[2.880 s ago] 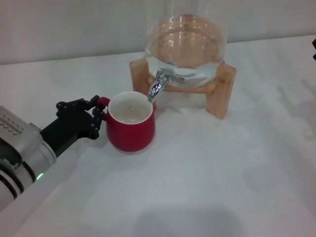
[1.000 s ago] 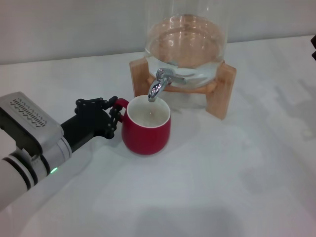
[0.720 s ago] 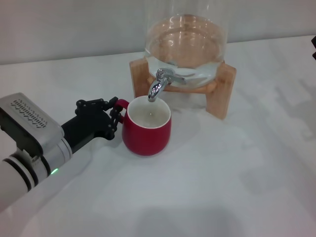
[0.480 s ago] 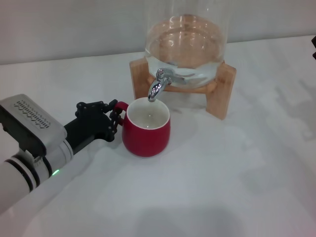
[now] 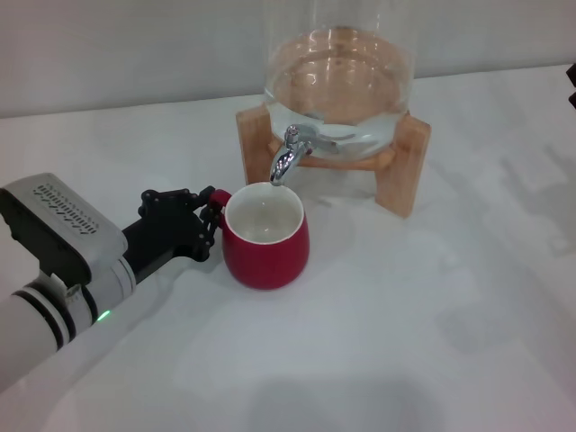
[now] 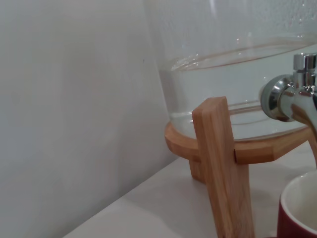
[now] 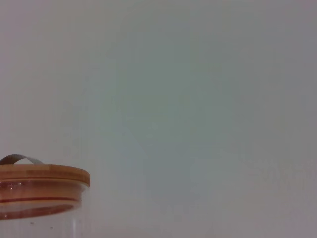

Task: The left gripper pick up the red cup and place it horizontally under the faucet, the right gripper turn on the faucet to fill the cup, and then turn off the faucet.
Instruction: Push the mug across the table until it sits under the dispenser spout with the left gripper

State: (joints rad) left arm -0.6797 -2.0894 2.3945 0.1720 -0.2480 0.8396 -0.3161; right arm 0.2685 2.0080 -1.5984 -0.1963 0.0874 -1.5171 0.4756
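The red cup (image 5: 266, 243) stands upright on the white table, its white inside facing up. Its far rim is right below the spout of the chrome faucet (image 5: 286, 157). My left gripper (image 5: 207, 223) is at the cup's left side, its black fingers shut on the small red handle. In the left wrist view the faucet (image 6: 292, 96) shows above the cup's rim (image 6: 299, 210). My right gripper is out of view; only a dark sliver shows at the head view's right edge.
The clear glass dispenser (image 5: 337, 81) holds water and sits on a wooden stand (image 5: 402, 166) at the back of the table (image 5: 405, 324). The left wrist view shows a stand leg (image 6: 223, 163). The right wrist view shows the dispenser's wooden lid (image 7: 42, 182) and a wall.
My left gripper has carried the cup right, from beside the faucet to under the spout. In the last second cup and arm shifted only slightly toward the front.
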